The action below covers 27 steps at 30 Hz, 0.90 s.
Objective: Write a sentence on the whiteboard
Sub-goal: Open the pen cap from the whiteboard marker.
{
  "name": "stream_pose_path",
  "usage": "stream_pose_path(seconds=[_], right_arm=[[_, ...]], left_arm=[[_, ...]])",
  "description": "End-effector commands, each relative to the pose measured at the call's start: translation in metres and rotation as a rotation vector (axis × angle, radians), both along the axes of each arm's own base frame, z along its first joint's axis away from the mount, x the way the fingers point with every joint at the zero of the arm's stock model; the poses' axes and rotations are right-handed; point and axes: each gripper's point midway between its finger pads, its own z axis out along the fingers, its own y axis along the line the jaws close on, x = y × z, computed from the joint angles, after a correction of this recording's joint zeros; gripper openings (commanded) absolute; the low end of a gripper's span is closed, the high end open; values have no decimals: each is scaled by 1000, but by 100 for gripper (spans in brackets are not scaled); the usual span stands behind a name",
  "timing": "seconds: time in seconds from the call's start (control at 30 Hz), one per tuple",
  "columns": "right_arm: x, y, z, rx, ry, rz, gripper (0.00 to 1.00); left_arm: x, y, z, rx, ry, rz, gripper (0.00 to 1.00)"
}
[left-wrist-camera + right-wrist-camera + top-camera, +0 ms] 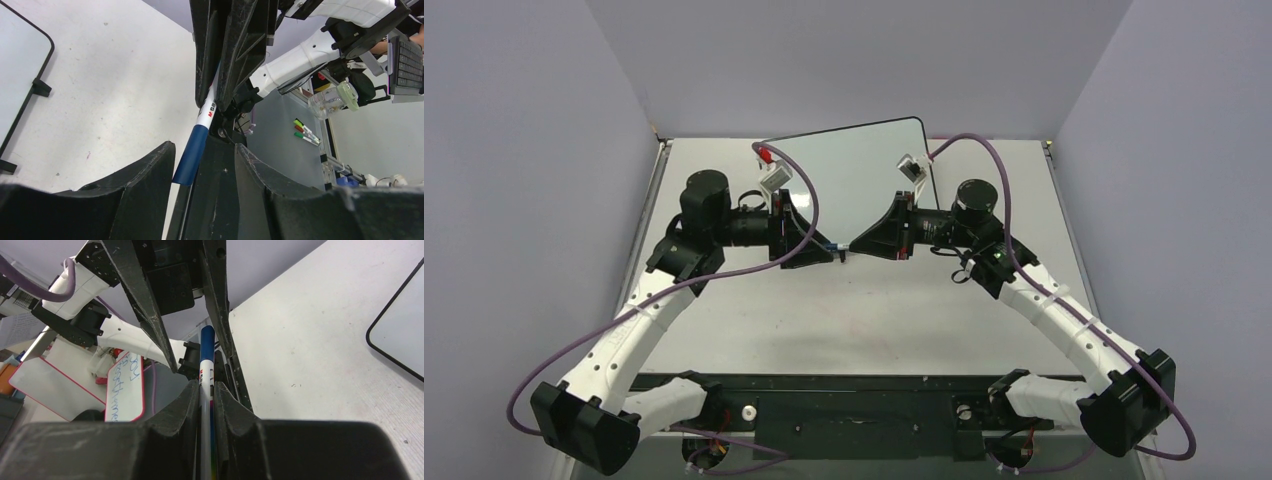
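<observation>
While the right gripper (pixel 206 389) pinches the white barrel of a marker (pixel 206 109), the left gripper (pixel 202 150) stands spread on either side of its blue cap, the two meeting over the middle of the table (pixel 874 320); the whiteboard (pixel 854 165) lies flat at the far middle, just beyond them

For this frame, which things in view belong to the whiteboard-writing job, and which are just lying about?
Job in hand:
whiteboard
marker, cap on
right hand, shut on the marker
left hand, open around the cap

Lying about, off the table:
spare markers
clear jar
keyboard
small red-rimmed board
</observation>
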Motion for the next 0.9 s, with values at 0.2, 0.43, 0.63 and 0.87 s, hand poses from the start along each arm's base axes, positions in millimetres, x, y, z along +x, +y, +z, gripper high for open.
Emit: stream_pose_path(seconds=[0.2, 0.43, 0.63, 0.87], right_arm=[[-1, 1, 11, 45, -51, 6, 0], [-2, 1, 4, 38, -36, 16, 0], [-1, 1, 5, 42, -34, 7, 0], [-3, -1, 6, 55, -32, 2, 0]], left_arm=[[6, -5, 11, -59, -41, -13, 17], [4, -3, 18, -59, -65, -8, 0], [4, 3, 16, -43, -79, 13, 0], [8, 22, 16, -64, -67, 49, 0]])
